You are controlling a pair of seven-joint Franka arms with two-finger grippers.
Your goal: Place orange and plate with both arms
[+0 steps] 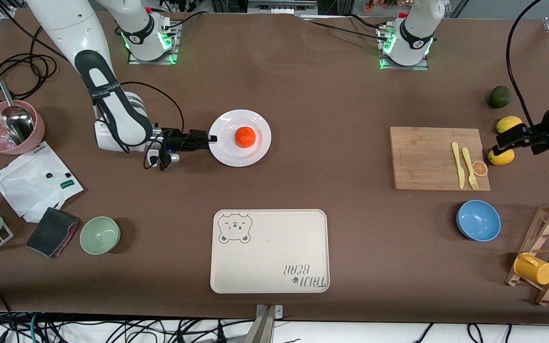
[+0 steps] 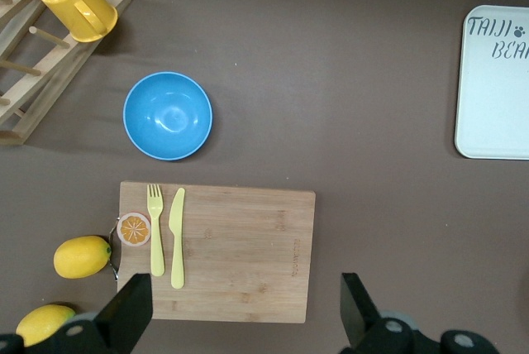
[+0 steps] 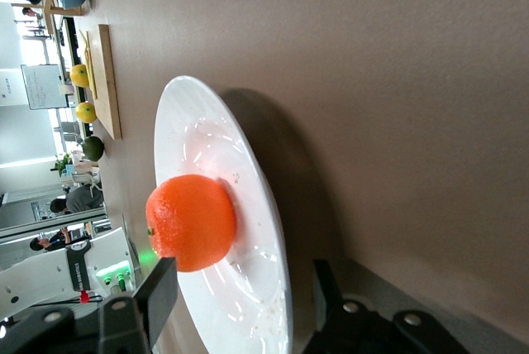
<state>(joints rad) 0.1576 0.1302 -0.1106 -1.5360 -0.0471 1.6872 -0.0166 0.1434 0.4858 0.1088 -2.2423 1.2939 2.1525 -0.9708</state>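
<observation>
The orange (image 1: pixel 245 136) sits in the middle of the white plate (image 1: pixel 255 153), which lies on the table farther from the front camera than the bear-print tray. My right gripper (image 1: pixel 210 139) is low at the plate's rim on the right arm's end, open, one finger above and one below the rim. The right wrist view shows the orange (image 3: pixel 192 222) on the plate (image 3: pixel 248 288) with that rim between the open fingers of my right gripper (image 3: pixel 244 288). My left gripper (image 1: pixel 505 141) is open and empty, up over the cutting board's end by the lemons; it also shows in the left wrist view (image 2: pixel 244 300).
A cream bear-print tray (image 1: pixel 269 250) lies near the front edge. A wooden cutting board (image 1: pixel 436 157) holds a yellow knife, fork and orange-slice disc (image 1: pixel 480 167). Two lemons (image 1: pixel 508 124) and a dark green fruit lie beside it. There are also a blue bowl (image 1: pixel 478 220), a green bowl (image 1: pixel 100 235), a pink bowl (image 1: pixel 10 126) and a rack with a yellow mug (image 1: pixel 534 268).
</observation>
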